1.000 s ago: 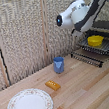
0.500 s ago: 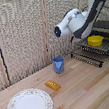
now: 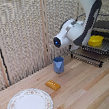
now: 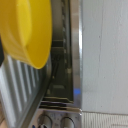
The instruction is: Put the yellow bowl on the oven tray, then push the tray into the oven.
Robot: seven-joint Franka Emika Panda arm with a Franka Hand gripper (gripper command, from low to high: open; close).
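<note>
My arm reaches toward the oven [image 3: 107, 27] at the exterior view's right, where the yellow dish [image 3: 95, 40] sits on the baking sheet [image 3: 93, 53]. My fingers are out of sight; I cannot tell their state. Judged risk: a jerky push could tip the dish off the bars. No legible writing anywhere.

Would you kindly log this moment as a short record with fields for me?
yellow dish: on the baking sheet
baking sheet: sticking out of the oven
arm: in front of the oven
grabber: not visible
blue cup: upright on the table
orange block: between cup and plate
white plate: near table edge
</note>
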